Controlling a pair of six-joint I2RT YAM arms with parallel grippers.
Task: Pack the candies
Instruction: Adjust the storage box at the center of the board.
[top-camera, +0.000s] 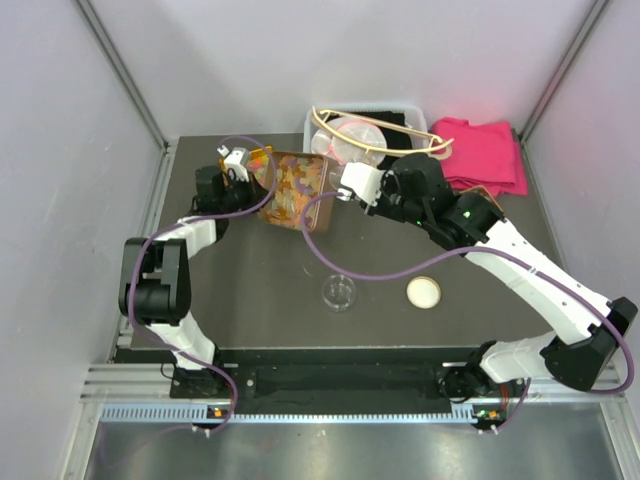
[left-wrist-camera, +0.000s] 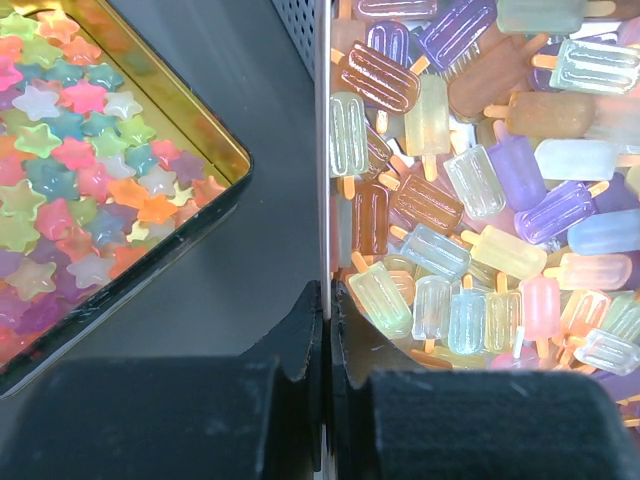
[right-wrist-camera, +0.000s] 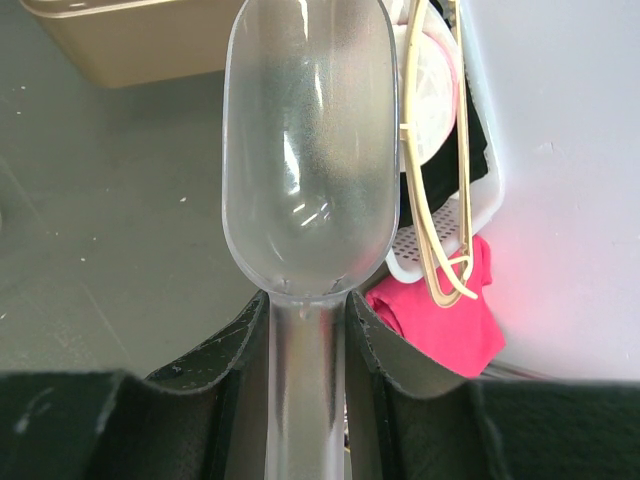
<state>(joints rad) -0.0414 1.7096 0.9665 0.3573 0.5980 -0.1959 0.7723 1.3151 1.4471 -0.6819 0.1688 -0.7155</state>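
Observation:
Translucent popsicle-shaped gummy candies (left-wrist-camera: 470, 190) in orange, yellow, pink and pale colours fill a brownish container. My left gripper (left-wrist-camera: 328, 295) is shut on that container's thin wall (left-wrist-camera: 331, 150). Star-shaped candies (left-wrist-camera: 70, 160) fill a gold-rimmed tin (left-wrist-camera: 215, 130) beside it. In the top view the left gripper (top-camera: 240, 162) sits at the back left, against a box of mixed candies (top-camera: 292, 190). My right gripper (right-wrist-camera: 305, 320) is shut on the handle of a clear plastic scoop (right-wrist-camera: 305, 150), whose bowl is empty. It hovers just right of the candy box (top-camera: 352, 185).
A small clear jar (top-camera: 338, 292) and a white lid (top-camera: 423, 292) sit on the dark table in front. A white perforated basket (top-camera: 365, 125) with a yellow loop (right-wrist-camera: 430, 150) stands at the back. A pink cloth (top-camera: 485, 150) lies to its right.

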